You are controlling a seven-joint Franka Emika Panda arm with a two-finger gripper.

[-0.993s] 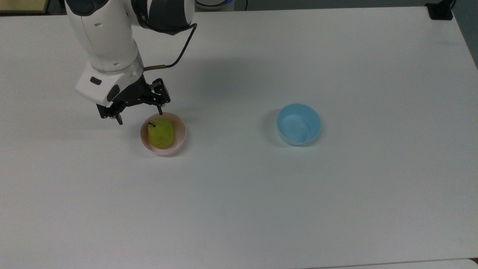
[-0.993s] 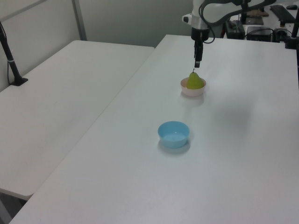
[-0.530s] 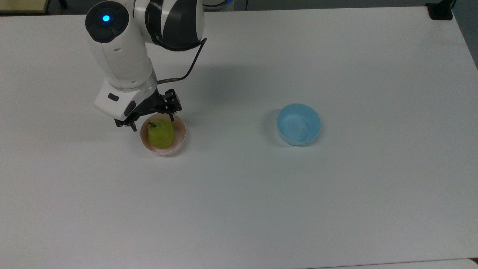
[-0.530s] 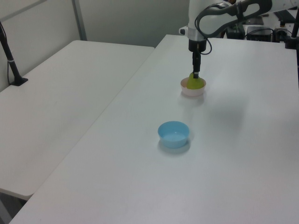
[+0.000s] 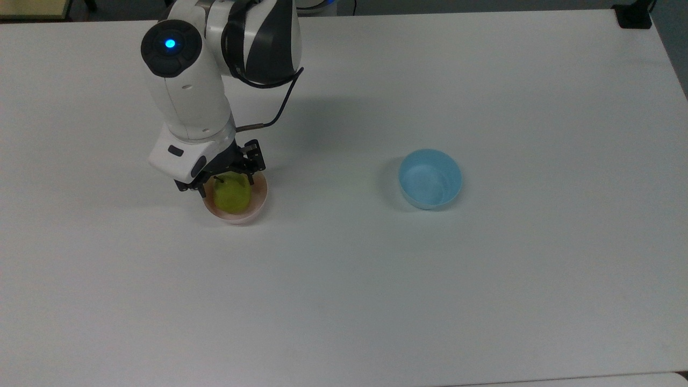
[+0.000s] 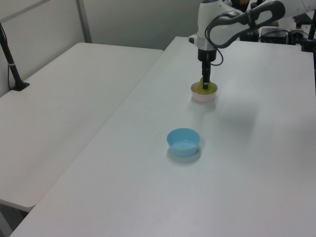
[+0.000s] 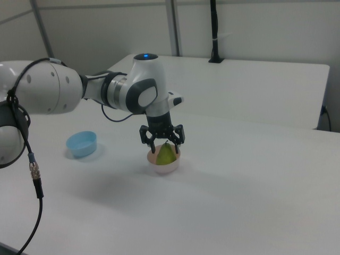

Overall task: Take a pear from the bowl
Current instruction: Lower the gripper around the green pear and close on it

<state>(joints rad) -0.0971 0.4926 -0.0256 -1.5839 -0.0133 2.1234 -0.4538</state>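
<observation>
The white table (image 5: pixel 484 301) spreads wide under me, bare except for two bowls well apart from each other. My arm (image 5: pixel 188 91) reaches down over the one on the top view's left. Off toward the top view's right sits the light blue bowl (image 5: pixel 430 179), which has nothing to do with my job.

The pink bowl (image 5: pixel 252 212) is my target, and the yellow-green pear (image 5: pixel 232 194) stands upright inside it, stem up. My gripper (image 5: pixel 228 174) hangs directly over that pear, with my fingers (image 7: pixel 180 139) spread apart on either side of its upper part, as the right view shows best.

What has changed in the last second matters: I was off to the side of the bowl, above its rim on the top view's left, and higher. Since then I have slid across and dropped, so that the pear's neck now sits between my open fingers rather than beside them. The pear and both bowls have not moved.

I judge the approach nearly done. I am not yet gripping anything; I may need to sink a little lower to catch the fuller part of the fruit, then close and lift. The smooth, tapering neck could slip upward out of a shallow pinch.
</observation>
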